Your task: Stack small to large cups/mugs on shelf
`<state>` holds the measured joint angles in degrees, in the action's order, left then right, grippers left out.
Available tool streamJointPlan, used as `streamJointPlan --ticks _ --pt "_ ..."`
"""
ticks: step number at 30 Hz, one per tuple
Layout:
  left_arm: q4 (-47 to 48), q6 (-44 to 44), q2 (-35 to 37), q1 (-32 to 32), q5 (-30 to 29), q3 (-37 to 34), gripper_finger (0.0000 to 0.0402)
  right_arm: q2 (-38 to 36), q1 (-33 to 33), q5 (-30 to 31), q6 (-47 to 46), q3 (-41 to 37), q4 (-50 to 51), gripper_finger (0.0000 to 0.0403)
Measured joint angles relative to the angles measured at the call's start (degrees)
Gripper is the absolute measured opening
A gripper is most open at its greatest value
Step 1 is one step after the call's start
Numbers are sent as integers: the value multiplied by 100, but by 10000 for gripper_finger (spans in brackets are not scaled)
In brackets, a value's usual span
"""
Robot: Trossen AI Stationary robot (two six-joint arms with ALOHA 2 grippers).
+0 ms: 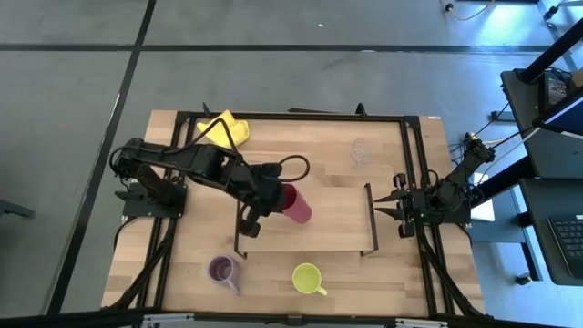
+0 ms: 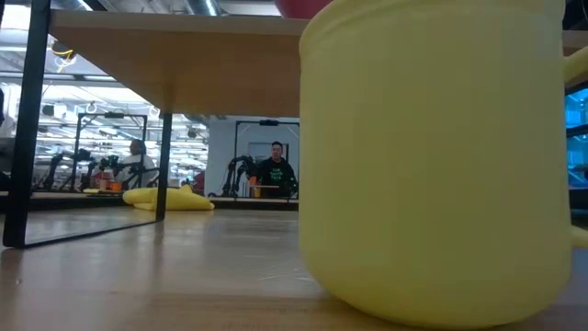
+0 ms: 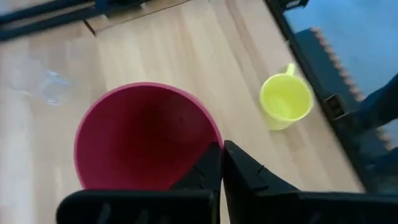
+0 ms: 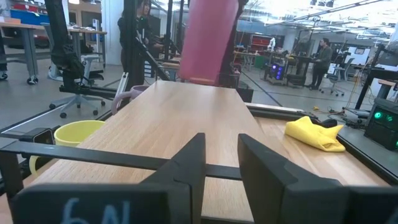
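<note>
Red cup (image 1: 297, 204) pinched at its rim, tilted over the shelf (image 1: 332, 219).
My left gripper (image 3: 221, 163) is pressed together on the cup's rim above the shelf's left end. My right gripper (image 1: 383, 202) waits at the shelf's right end, fingers slightly apart, empty. Yellow mug (image 1: 308, 279) and purple mug (image 1: 222, 270) stand in front of the shelf; glass (image 1: 361, 151) behind it.

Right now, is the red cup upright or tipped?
Tipped, as far as the views show. The red cup leans over the shelf in the right wrist view; the left gripper is shut on its rim, mouth angled up.
</note>
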<state>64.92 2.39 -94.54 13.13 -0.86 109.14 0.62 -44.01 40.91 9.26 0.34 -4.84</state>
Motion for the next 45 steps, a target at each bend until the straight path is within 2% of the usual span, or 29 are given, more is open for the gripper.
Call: streamJointPlan --ticks 6,10,12,16,18,21,24,28,31,38,43,45 --pt "-57 -550 0 -14 25 -2 0 0 1 2 43 0 0 96" --pt "231 -730 -23 -37 103 -2 0 0 2 1 622 1 -260 96" --pt "271 -739 -96 -37 107 1 0 2 2 0 1121 2 -1057 96" --pt "382 -760 -237 -36 218 2 0 -2 0 -215 2465 0 -3436 96" --pt "391 -618 -348 -33 222 4 0 -9 0 -284 2675 3 -4471 96" --pt "379 -522 -387 -37 203 13 0 -3 0 -108 2497 12 -5024 96" --pt "338 -525 -397 -36 201 17 4 4 0 -43 2063 335 -4626 96" --pt "421 -533 -411 -37 200 170 10 219 0 -44 1971 1089 -2993 96" --pt "401 -538 -411 -35 205 270 9 548 0 -17 1977 1648 -2285 96" --pt "399 -531 -409 46 205 369 12 1481 2 306 2443 2606 -2004 96" --pt "532 -525 -409 130 188 369 25 2234 2 312 2980 3178 -1964 96" --pt "514 -498 -409 136 188 369 26 2581 0 521 3019 3451 -1811 96"
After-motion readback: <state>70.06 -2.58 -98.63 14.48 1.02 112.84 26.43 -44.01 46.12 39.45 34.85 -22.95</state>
